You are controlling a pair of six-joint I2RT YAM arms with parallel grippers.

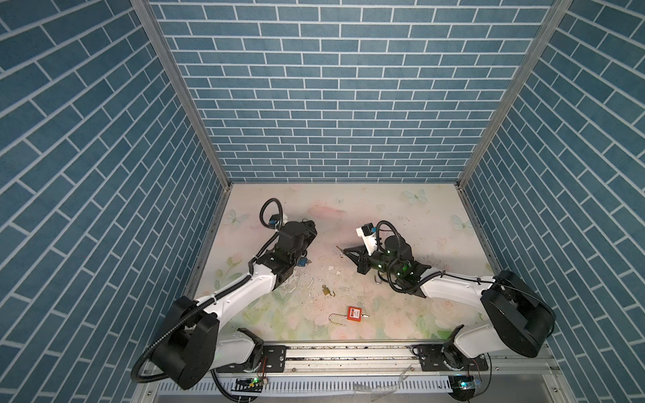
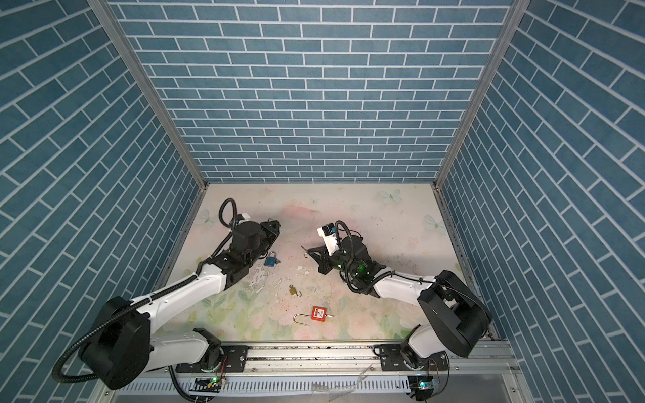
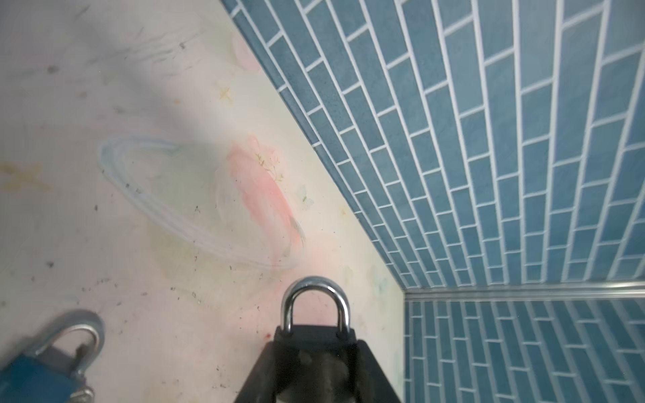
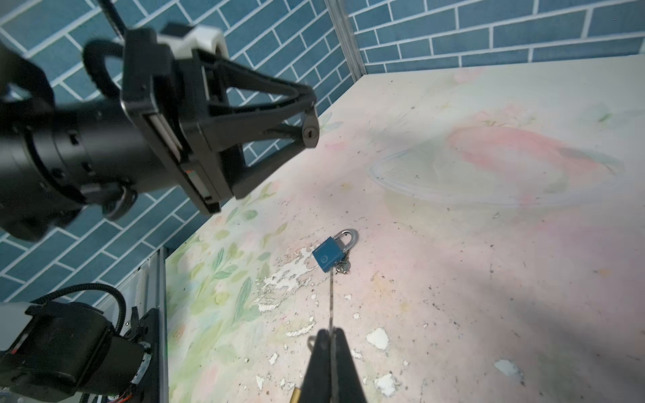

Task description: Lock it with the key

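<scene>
Your left claw (image 2: pixel 274 226) clamps the black silver-shackled padlock (image 3: pixel 316 335) above the bench (image 1: pixel 384 216), keyhole (image 4: pixel 309 132) facing the right claw (image 4: pixel 330 336), which pinches the thin silver key (image 4: pixel 331 300), blade aimed leftward toward it, well apart.

This is a robotics lab test cell rather than a lived-in room: the blue brick-pattern wall panels (image 1: pixel 335 87) are printed sheets framed by bare aluminium corner posts (image 1: pixel 181 94), closing in a small floral-print tabletop (image 1: pixel 401 216) with a chipped, worn patch (image 1: pixel 291 281). A left robot arm (image 1: pixel 237 289) and a right robot arm (image 1: pixel 450 289) are mounted on an aluminium rail (image 1: pixel 349 356) along the front edge, with an exposed circuit board (image 1: pixel 249 382) and loose wiring below.
</scene>
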